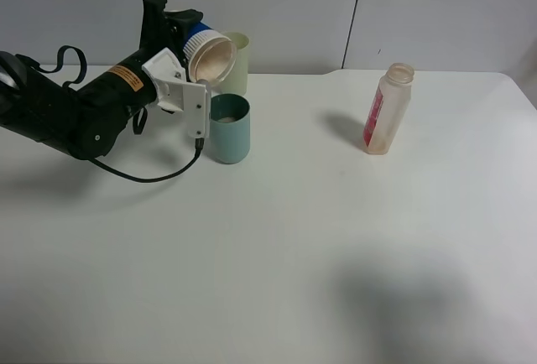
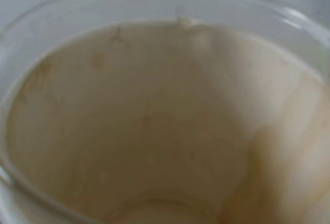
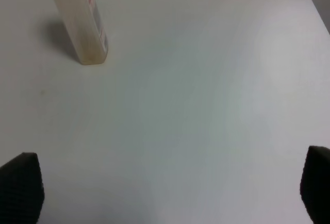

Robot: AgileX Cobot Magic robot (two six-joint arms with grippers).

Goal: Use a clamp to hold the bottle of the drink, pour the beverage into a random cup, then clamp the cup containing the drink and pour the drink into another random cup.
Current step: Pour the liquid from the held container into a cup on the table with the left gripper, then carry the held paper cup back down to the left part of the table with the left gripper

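The short blue-and-white ribbed cup (image 1: 209, 52), pinched in the left black gripper (image 1: 186, 52) and tipped above the plain teal tumbler (image 1: 229, 129) just below the fingers, was judged mid-pour; righting would follow, the right gripper (image 3: 165, 185) being spread.

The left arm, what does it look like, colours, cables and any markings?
The left arm is black and bulky, with an orange label near the wrist, white plates at its pincer, looped black cables, and one cable hanging in the air.
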